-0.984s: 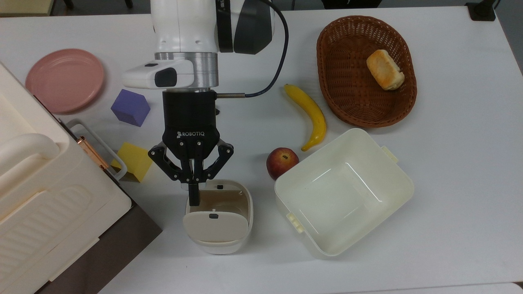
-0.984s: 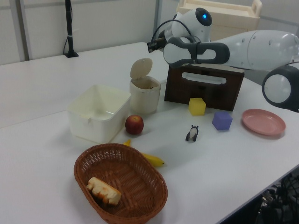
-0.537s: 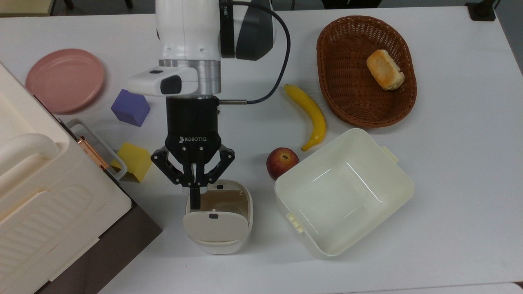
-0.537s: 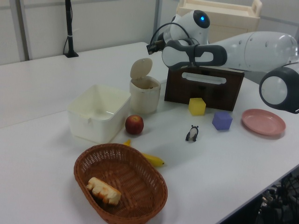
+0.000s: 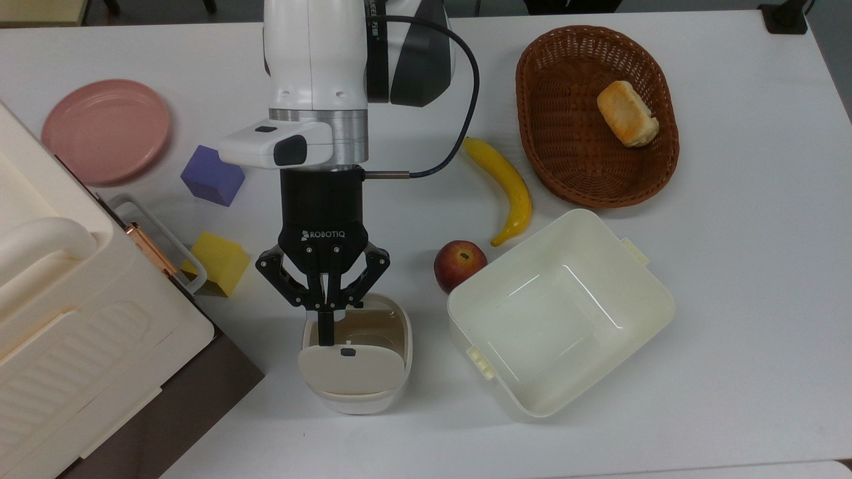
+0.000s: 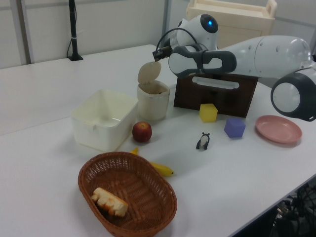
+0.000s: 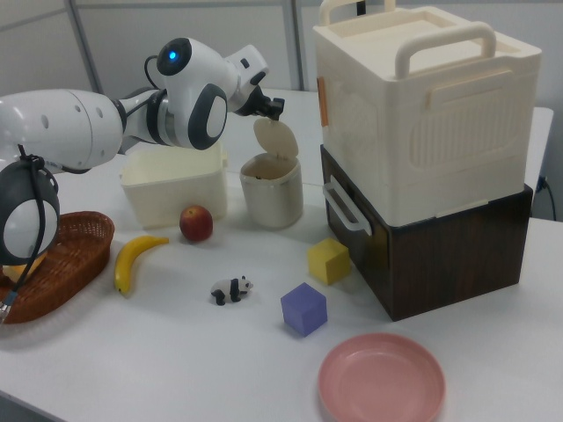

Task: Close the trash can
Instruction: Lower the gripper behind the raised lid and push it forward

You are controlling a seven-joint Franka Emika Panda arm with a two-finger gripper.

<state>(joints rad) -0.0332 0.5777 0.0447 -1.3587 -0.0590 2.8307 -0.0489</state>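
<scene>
In the top view, a white table point(image 5: 732, 266) carries the trash can point(image 5: 356, 399), a small white rounded-square plastic bin near the table's front edge, just beside the corner of a big cream box point(image 5: 86, 346). Its smooth beige-grey lid point(image 5: 351, 370) with a small black button stands raised, so the opening shows and the closing is not yet done. The black gripper point(image 5: 325, 326) hangs over the bin's rim with its fingers pressed together, clenched on nothing, the tips near the lid's edge. A glossy cream tub point(image 5: 559, 313) sits beside the bin, a red apple point(image 5: 459, 264) touching its wall. In the left view, the lid point(image 6: 148, 73) tilts upright above the bin point(image 6: 153, 101), and the gripper point(image 6: 158, 53) is close above the lid's top edge; whether they touch I cannot tell. A woven brown basket point(image 6: 128, 197) lies near the front edge. In the right view, the bin point(image 7: 271, 190) stands between the cream tub point(image 7: 171, 186) and the stacked box point(image 7: 422, 132), its lid point(image 7: 274, 138) open with the gripper point(image 7: 271, 107) just above. What seems left is to push the lid forward and down until it shuts.
</scene>
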